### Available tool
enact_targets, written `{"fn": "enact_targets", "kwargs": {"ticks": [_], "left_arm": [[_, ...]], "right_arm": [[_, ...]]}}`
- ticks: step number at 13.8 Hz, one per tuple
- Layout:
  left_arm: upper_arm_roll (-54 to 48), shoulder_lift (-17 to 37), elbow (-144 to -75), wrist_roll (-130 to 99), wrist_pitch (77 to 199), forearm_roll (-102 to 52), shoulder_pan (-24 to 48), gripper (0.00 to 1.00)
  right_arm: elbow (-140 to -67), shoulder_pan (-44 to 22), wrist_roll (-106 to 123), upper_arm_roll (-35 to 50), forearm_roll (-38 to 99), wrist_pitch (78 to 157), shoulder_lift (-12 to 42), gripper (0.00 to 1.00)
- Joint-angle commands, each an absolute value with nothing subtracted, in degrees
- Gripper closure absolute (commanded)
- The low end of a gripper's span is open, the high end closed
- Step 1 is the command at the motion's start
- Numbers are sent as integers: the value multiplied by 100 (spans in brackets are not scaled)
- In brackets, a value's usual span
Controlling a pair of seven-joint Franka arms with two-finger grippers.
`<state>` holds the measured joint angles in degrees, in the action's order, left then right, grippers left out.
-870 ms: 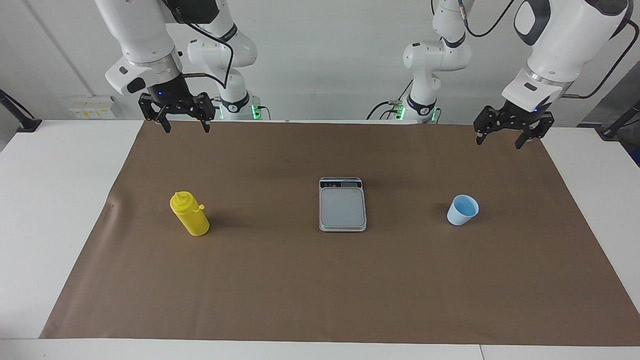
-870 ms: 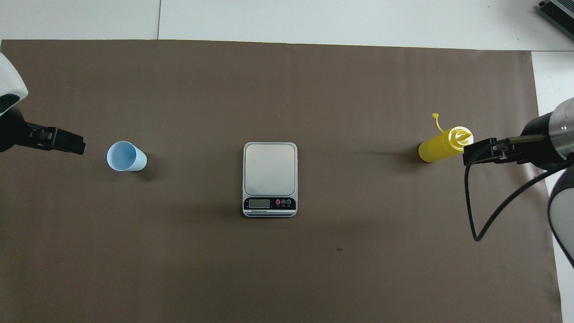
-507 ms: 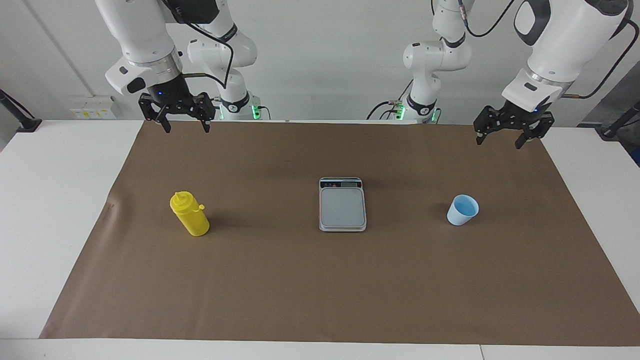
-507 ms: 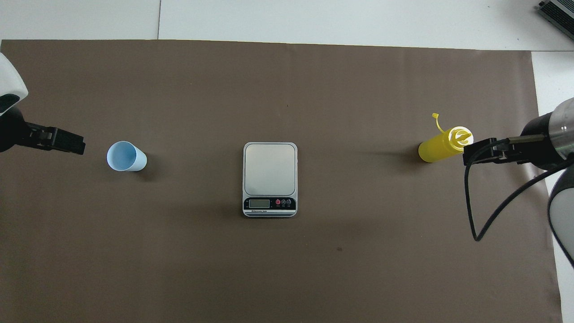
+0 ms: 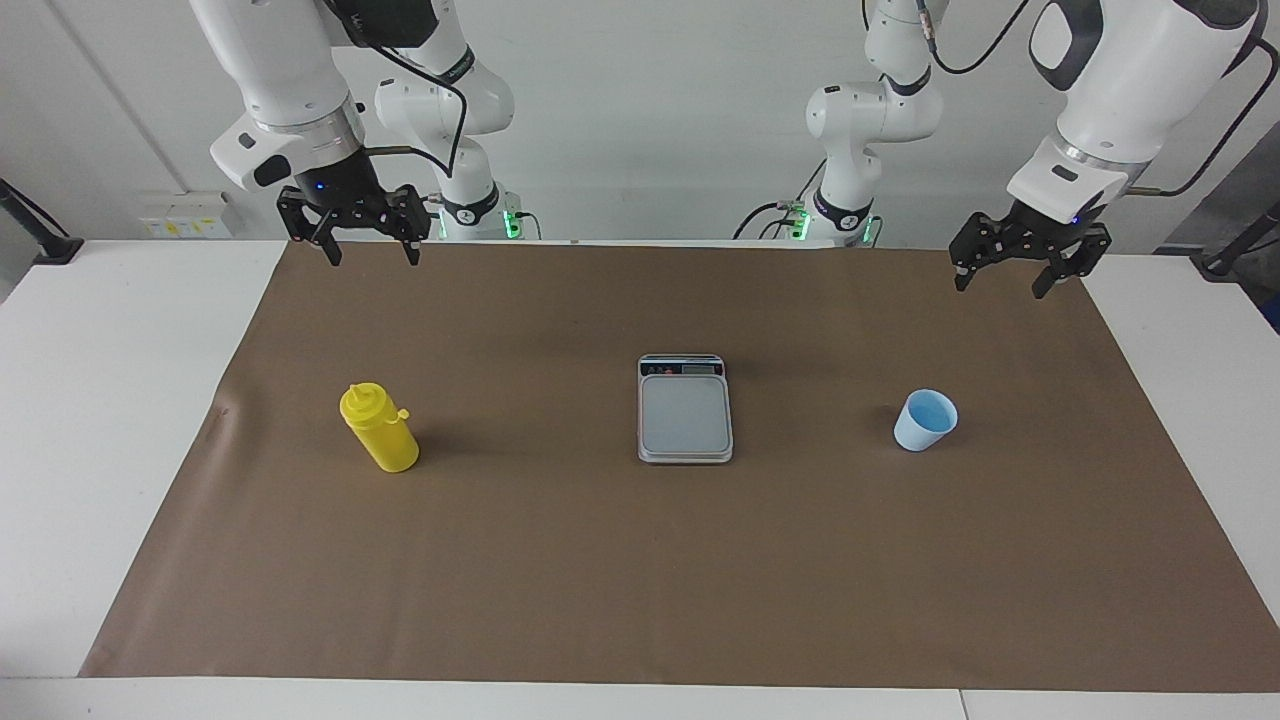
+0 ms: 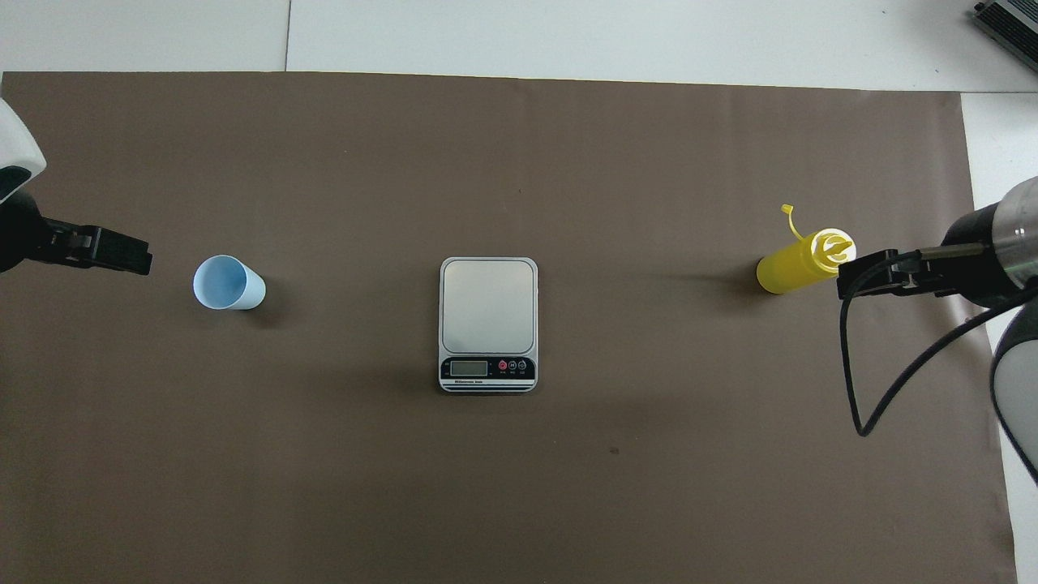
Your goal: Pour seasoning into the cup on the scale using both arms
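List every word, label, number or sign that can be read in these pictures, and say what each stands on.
No text can be read.
Scale: its dark strip holds a blank-looking display and small buttons; any markings are too small to read.
Seasoning bottle: no label shows.
Cup: plain, no print.
White box on the wall: yellow stickers, too small to read.

I see a white table (image 5: 110, 400) covered by a brown paper mat (image 5: 600, 560). On the mat stand a yellow plastic squeeze bottle (image 5: 381, 429) toward the right arm's end, a flat silver-grey kitchen scale (image 5: 685, 409) midway, and a light blue plastic cup (image 5: 924, 420) toward the left arm's end.
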<state>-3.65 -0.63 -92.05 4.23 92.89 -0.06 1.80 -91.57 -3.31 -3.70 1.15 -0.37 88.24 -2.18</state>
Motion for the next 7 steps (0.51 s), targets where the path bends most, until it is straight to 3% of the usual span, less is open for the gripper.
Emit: {"fn": "enact_targets", "kwargs": {"ticks": [1,7], "left_arm": [[-334,-237,-9746,316,9824,-79,114,0],[-325,17,-10975,185,11274,-88,-289,0]], "right_arm": [[-9202,-290,-246,114,-18,8851,-237,0],[-9202,-281,-246,114,-18,8851,-237,0]]}}
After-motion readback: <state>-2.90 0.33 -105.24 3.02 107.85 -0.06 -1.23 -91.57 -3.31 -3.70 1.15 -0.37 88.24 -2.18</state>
